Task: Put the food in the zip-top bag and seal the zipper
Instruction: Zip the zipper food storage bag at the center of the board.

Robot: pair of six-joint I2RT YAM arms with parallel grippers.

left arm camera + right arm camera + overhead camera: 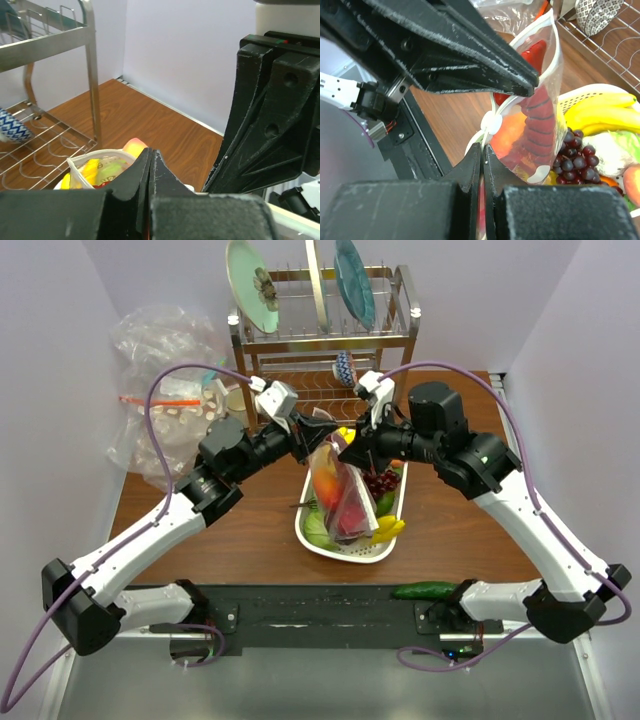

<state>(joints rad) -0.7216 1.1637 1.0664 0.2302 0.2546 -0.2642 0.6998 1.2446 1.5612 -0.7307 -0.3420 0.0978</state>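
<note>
The zip-top bag (338,495) hangs upright over the white tray (340,553), and both grippers hold it by its top edge. Through the clear dotted plastic I see food: a red lobster (538,107) and orange pieces (509,134). My right gripper (483,150) is shut on the bag's edge, with the film pinched between its tips. My left gripper (322,426) is shut too, and its fingertips (530,82) meet the same edge higher up. The zipper (506,104) runs between the two grips. Whether it is pressed closed does not show.
The tray holds dark grapes (576,161), yellow bananas (600,114), a pale green cabbage and a peach (134,146). A dish rack (320,330) with plates stands behind. A bulky clear bag (165,380) sits at the back left. A green cucumber (424,590) lies by the right arm's base.
</note>
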